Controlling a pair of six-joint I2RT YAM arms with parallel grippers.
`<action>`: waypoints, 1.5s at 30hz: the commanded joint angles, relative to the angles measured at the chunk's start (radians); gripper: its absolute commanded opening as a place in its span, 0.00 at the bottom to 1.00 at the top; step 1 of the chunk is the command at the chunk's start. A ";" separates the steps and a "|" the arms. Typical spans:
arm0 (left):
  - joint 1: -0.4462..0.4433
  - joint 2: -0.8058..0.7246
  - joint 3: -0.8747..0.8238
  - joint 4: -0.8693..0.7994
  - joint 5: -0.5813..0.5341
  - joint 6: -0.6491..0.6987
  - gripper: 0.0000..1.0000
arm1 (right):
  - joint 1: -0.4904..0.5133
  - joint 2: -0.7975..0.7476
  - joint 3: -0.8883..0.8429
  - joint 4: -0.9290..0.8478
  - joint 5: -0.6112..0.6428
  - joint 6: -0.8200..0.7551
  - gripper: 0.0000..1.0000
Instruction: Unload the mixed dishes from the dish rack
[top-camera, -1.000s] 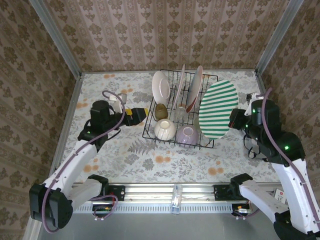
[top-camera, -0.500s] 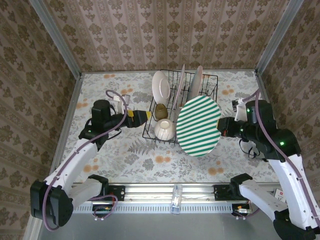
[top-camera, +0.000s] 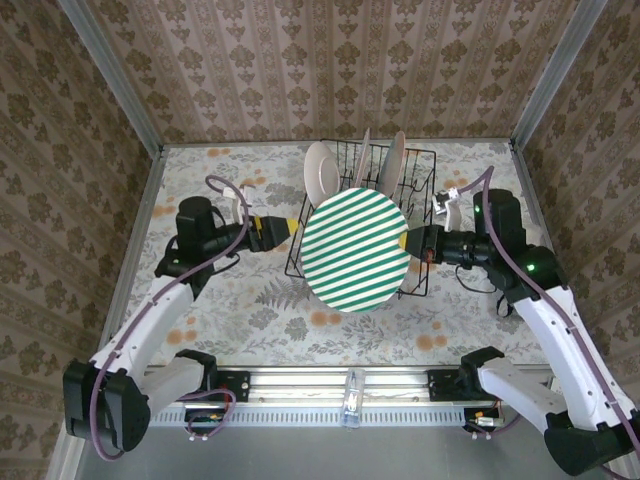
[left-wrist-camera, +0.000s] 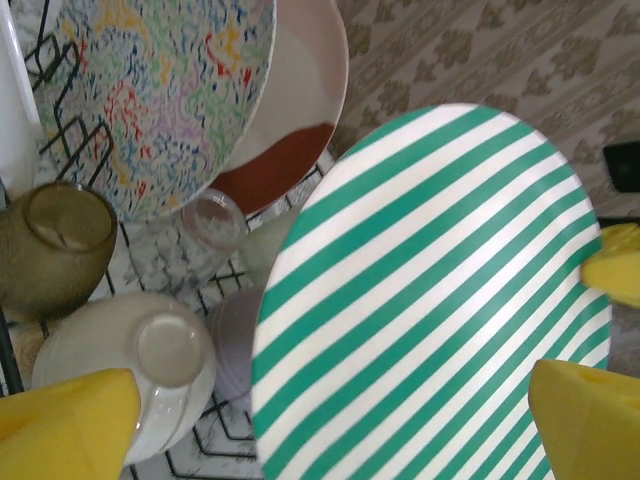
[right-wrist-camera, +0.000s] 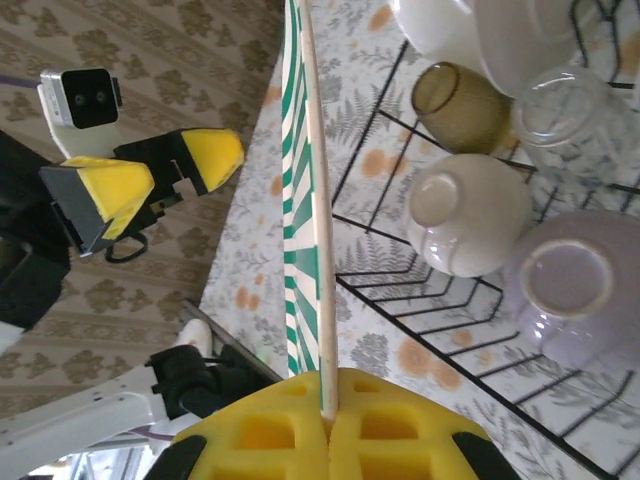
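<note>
plate (top-camera: 354, 250) swung left over rack (top-camera: 420, 190) — round, green-white stripes | right tool (top-camera: 405, 243) clamps rim | left tool (top-camera: 290, 229) agape

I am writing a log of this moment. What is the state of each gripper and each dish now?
striped plate: held in the air by the dish rack.
right gripper: shut on that plate's rim.
left gripper: open, apart from that plate.
cream bowl: upside down in the rack.
lilac bowl: upside down in the rack.
patterned plate: on edge in the rack.
amber cup: in the rack.
</note>
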 joint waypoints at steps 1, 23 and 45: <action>0.031 -0.007 -0.023 0.106 0.095 -0.081 0.99 | -0.023 0.010 -0.020 0.222 -0.158 0.082 0.00; 0.045 0.140 -0.099 0.696 0.267 -0.494 0.75 | -0.105 0.089 -0.139 0.612 -0.337 0.276 0.00; -0.011 0.118 -0.096 0.708 0.141 -0.589 0.00 | -0.113 0.136 -0.147 0.717 -0.357 0.318 0.00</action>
